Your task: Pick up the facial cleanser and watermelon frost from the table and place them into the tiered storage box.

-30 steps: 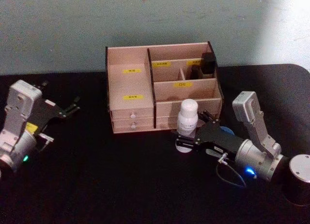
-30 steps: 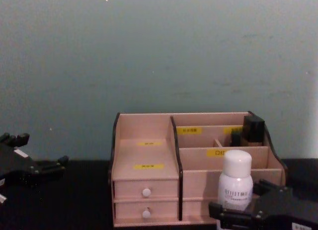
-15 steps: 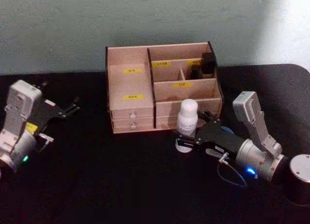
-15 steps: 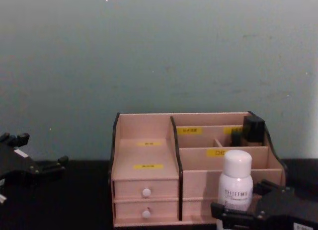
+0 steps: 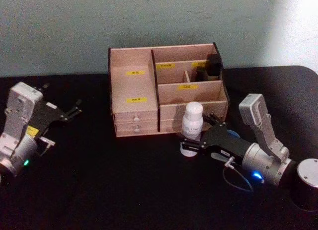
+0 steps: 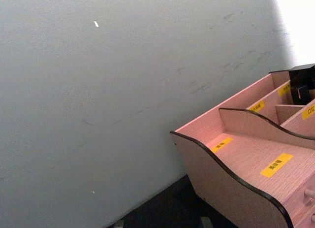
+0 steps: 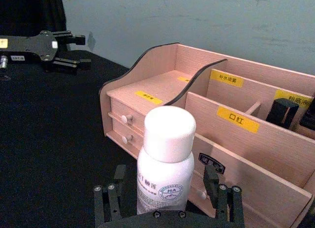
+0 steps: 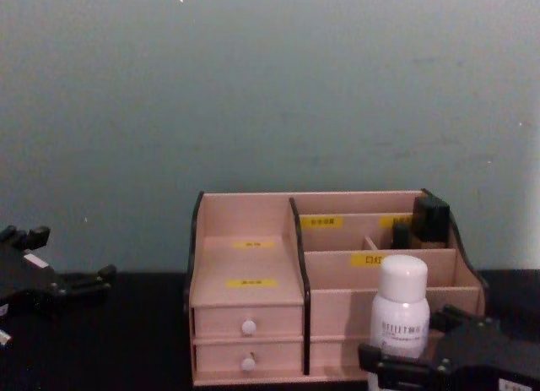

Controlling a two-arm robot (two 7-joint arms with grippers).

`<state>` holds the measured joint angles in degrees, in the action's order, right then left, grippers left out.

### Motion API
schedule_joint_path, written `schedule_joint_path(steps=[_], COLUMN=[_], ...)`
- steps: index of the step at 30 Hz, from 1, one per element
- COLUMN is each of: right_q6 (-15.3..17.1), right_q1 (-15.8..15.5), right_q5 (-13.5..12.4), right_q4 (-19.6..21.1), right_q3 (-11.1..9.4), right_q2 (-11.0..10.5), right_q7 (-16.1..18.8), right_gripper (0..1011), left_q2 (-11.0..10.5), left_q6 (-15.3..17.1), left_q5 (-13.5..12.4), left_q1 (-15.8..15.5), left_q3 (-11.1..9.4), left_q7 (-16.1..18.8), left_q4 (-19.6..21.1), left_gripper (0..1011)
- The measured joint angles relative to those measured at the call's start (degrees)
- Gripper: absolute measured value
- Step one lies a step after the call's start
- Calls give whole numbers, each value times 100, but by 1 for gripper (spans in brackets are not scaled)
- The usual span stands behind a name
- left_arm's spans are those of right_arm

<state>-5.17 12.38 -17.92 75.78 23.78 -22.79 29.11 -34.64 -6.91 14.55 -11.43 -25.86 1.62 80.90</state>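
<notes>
The facial cleanser (image 5: pixel 192 119), a white bottle with a rounded cap, stands upright on the black table just in front of the tiered storage box (image 5: pixel 134 98). My right gripper (image 5: pixel 196 134) is open around its lower half, one finger on each side with a small gap to each (image 7: pixel 166 164). From the chest view the bottle (image 8: pixel 400 311) rises above that gripper (image 8: pixel 413 347). A sliver of blue, the watermelon frost's lid (image 5: pixel 231 134), shows behind the right gripper; the jar is otherwise hidden. My left gripper (image 5: pixel 62 98) rests open at the table's left, far from both.
A small black bottle (image 5: pixel 213 64) stands in the box's back right compartment. The box (image 8: pixel 245 260) has two white-knobbed drawers low on its left half. A grey wall rises close behind it. Black tabletop (image 5: pixel 124 180) stretches between the two arms.
</notes>
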Motion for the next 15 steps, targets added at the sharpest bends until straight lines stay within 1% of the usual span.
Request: schedule_joint_path(steps=[5, 6, 8, 10, 12, 13, 15], right_q6=[-2, -2, -2, -2, -2, -2, -2], right_q1=[0, 0, 0, 0, 0, 0, 0], right_q5=[0, 0, 0, 0, -1, -1, -3], right_q4=[2, 3, 4, 5, 6, 6, 6], right_q3=[0, 0, 0, 0, 0, 0, 0], right_q2=[0, 0, 0, 0, 0, 0, 0], right_q7=[0, 0, 0, 0, 0, 1, 0], right_gripper=[915, 868, 835, 763, 733, 678, 630], left_q2=[0, 0, 0, 0, 0, 0, 0], left_q6=[0, 0, 0, 0, 0, 0, 0], left_q5=[0, 0, 0, 0, 0, 0, 0], left_q1=[0, 0, 0, 0, 0, 0, 0], left_q3=[0, 0, 0, 0, 0, 0, 0], left_q7=[0, 0, 0, 0, 0, 0, 0], left_q4=[0, 0, 0, 0, 0, 0, 0], left_gripper=[1001, 1001, 1001, 1001, 1001, 1001, 1001])
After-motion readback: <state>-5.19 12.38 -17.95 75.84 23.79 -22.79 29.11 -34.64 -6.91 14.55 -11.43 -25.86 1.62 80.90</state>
